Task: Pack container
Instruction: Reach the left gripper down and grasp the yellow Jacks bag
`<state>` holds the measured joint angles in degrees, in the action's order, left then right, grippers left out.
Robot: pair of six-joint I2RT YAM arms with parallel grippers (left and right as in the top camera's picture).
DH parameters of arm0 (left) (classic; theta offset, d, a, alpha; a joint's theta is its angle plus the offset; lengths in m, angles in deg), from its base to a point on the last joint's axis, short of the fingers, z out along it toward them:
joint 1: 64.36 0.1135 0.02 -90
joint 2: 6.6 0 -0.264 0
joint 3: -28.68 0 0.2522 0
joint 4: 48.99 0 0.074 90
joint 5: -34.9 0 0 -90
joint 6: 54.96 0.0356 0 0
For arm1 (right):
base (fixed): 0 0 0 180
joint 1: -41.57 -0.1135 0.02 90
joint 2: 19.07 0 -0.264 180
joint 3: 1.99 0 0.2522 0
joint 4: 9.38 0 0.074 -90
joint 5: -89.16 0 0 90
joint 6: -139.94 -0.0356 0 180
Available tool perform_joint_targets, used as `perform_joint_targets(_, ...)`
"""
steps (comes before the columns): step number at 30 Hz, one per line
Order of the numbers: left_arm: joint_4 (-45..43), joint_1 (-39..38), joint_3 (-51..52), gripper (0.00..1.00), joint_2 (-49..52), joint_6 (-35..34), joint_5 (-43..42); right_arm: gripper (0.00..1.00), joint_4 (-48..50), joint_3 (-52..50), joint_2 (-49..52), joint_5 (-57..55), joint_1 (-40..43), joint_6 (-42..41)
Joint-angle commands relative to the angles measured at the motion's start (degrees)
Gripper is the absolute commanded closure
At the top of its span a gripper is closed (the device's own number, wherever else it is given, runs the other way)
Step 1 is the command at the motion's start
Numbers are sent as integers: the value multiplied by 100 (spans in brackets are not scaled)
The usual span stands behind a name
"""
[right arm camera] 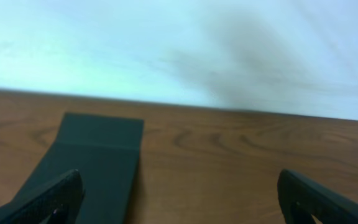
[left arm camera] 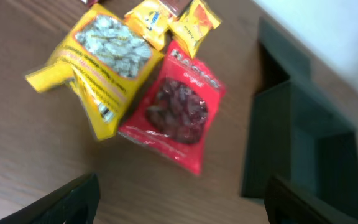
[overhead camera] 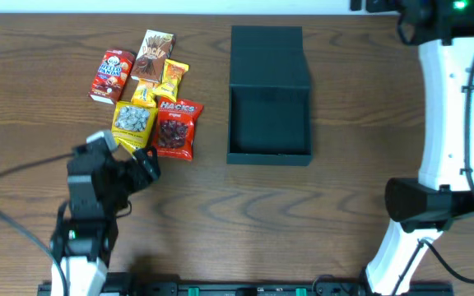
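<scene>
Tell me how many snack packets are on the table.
6, clustered left of the box: red carton, brown packet, two small yellow packets and, big yellow bag, red bag. Overlaps may hide more.

The blurred container (right arm camera: 101, 149) is seemingly cut off below.

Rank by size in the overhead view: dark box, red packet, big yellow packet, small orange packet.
1. Matte dark-teal rectangular cardboard box
2. Red packet and large yellow packet, too alike to rank
3. Small orange-yellow packet
</scene>
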<state>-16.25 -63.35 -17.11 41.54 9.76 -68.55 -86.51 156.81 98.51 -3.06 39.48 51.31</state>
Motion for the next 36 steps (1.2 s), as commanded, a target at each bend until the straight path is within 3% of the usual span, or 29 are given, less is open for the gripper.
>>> perform_joint_targets(1,398,7,-874,14,907,933,520,1,48,37,-94,472,411,83)
perform_joint_targets(8,1220,9,-2509,10,2710,1996,1410,1,-46,37,-90,909,938,92)
perform_joint_targets(12,1338,9,-2924,6,3477,2175,1670,1,-48,35,-90,909,953,92)
perform_joint_targets(19,1038,13,-3021,4,4459,2455,1665,1,-81,35,-87,911,951,87)
perform_joint_targets(36,330,111,-3021,2,5305,2774,1707,1,-481,35,-87,911,951,87)
